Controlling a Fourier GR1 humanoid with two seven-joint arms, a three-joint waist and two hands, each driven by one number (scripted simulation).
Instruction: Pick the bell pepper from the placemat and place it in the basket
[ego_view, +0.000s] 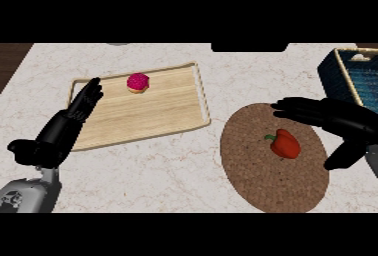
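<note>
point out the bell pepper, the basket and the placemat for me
bell pepper (286, 144), head view, middle of its red body
basket (338, 80), head view, dark woven left wall
placemat (255, 170), head view, bare woven patch left of the pepper

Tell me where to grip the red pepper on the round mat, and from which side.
Grip the pepper around its wide red body, not the small green stem at its upper left. Come from above and the right: the right hand hovers open there, fingers beyond it and thumb nearer, so they could probably close across its width.
</note>
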